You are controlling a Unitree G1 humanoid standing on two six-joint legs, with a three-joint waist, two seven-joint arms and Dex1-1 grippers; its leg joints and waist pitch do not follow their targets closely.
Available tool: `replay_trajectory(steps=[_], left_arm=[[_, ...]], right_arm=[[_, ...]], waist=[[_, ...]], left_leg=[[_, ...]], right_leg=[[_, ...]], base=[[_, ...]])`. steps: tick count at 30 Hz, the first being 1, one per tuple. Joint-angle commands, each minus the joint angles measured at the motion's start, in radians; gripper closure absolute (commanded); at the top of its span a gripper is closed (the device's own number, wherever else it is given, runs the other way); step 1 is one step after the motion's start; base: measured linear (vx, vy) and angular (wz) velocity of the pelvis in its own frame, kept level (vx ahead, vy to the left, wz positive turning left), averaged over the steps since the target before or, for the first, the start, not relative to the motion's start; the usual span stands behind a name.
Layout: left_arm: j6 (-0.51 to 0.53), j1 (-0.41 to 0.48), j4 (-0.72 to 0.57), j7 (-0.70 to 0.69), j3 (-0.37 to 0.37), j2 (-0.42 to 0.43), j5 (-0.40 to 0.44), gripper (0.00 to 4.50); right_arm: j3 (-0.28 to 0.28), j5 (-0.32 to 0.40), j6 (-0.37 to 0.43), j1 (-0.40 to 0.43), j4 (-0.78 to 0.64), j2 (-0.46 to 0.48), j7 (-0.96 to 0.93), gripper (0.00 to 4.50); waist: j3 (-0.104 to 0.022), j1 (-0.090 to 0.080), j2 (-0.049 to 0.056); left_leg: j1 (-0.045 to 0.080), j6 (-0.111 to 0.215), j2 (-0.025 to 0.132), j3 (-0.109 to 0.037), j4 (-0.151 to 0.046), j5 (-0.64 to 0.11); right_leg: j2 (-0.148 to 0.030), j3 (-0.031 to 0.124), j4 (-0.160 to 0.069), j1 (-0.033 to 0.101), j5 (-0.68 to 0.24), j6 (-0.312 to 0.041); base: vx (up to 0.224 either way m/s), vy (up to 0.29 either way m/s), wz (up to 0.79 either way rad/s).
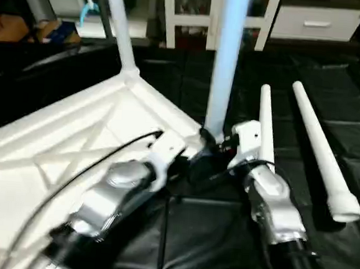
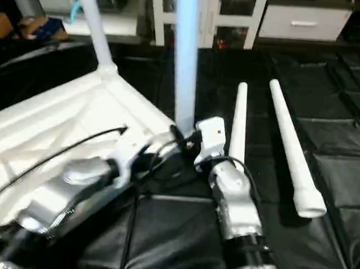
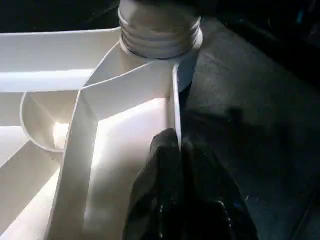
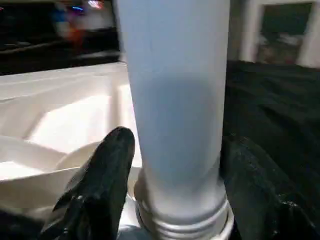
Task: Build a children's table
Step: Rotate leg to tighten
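Our left gripper (image 3: 175,150) is pinched shut on the tabletop's side rim (image 3: 176,105), one black finger on the inner face of the thin white wall and the other on the outer face, just beside the corner socket (image 3: 160,47) where a leg's ribbed base sits. Our right gripper (image 4: 172,165) stands partly open around the lower end of that upright leg (image 1: 226,57); its two black fingers (image 4: 102,185) flank the tube just above the ribbed collar. We cannot tell whether they press on the tube or stand slightly off it.

The tabletop (image 1: 61,144) lies upside down on the black padded floor mat (image 1: 222,237), its X-ribbed underside facing up, reaching away to our left. A second leg (image 1: 120,24) stands upright in the far corner socket. Two more legs lie loose on the mat to our right: one (image 1: 267,126) just beside the right gripper's white wrist block, the other (image 1: 322,152) further right, its wide ribbed end toward us. A black cable (image 1: 71,176) runs along our left forearm and crosses over the tabletop. White shelving and a drawer unit (image 1: 313,23) stand at the back of the room.

The near corner of the tabletop, with the upright leg in it, lies between our two grippers, which are close together.
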Motion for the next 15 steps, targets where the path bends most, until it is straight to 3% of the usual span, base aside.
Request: replay_trajectory(steps=[1,4,5,8,14,15], left_arm=[[0.012,0.068,0.011,-0.097,-0.046,0.065,-0.01,4.5],[0.017,0.096,-0.027,-0.146,-0.05,0.12,-0.023,4.5],[0.028,0.118,-0.052,-0.176,-0.039,0.167,-0.031,4.5],[0.029,0.132,-0.076,-0.212,-0.023,0.201,-0.048,4.5],[0.023,0.143,-0.103,-0.249,-0.013,0.231,-0.073,4.5],[0.024,0.143,-0.106,-0.254,-0.015,0.233,-0.076,4.5]], right_arm=[[0.006,0.053,-0.002,-0.014,-0.05,-0.027,0.1,1.41],[-0.004,0.067,-0.005,-0.019,-0.065,-0.076,0.161,1.41],[-0.006,0.095,0.016,-0.021,-0.094,-0.145,0.264,1.41],[0.0,0.114,0.053,-0.02,-0.11,-0.231,0.388,1.41],[-0.002,0.131,0.063,-0.034,-0.061,-0.322,0.512,1.41],[0.004,0.134,0.075,-0.035,-0.051,-0.333,0.533,1.68]], waist=[[-0.061,0.006,0.0],[-0.06,0.01,0.0],[-0.06,0.016,0.001],[-0.054,0.026,0.002],[-0.047,0.027,-0.001],[-0.048,0.027,-0.002]], left_leg=[[0.012,0.137,0.074,-0.04,-0.072,-0.053],[0.015,0.172,0.074,-0.035,-0.065,-0.003],[0.018,0.177,0.074,-0.035,-0.064,-0.013],[0.022,0.175,0.079,-0.035,-0.069,-0.048],[0.027,0.106,0.081,-0.034,-0.081,-0.174],[0.026,0.101,0.079,-0.034,-0.08,-0.174]], right_leg=[[-0.064,0.024,-0.026,0.046,0.052,-0.275],[-0.063,0.025,-0.02,0.042,0.105,-0.294],[-0.062,0.023,-0.02,0.041,0.084,-0.295],[-0.06,0.022,-0.024,0.041,0.007,-0.292],[-0.06,0.028,-0.039,0.038,-0.152,-0.279],[-0.061,0.028,-0.039,0.04,-0.15,-0.278]], base=[[0.064,-0.026,-0.01],[0.02,-0.008,0.0],[0.0,0.0,0.0],[0.0,0.0,0.0],[0.0,0.0,0.0],[0.0,0.0,0.0]])
